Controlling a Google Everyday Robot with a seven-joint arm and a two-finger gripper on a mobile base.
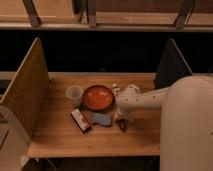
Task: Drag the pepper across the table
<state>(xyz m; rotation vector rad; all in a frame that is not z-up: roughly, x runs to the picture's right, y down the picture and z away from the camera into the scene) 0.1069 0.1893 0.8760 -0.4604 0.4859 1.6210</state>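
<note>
On table (59, 136): hand (120, 120) at pepper (123, 127) (bare twd front)

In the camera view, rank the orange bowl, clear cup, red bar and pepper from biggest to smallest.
1. orange bowl
2. clear cup and red bar: about alike, unranked
3. pepper: smallest, right at the gripper, low over the table near its front

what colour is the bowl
Orange-red bowl, camera view. The hand is low at the pepper, right of the bowl.

1 cam, high by robot (187, 127), looks down on table (55, 135); hand (121, 122) mid-right.
</note>
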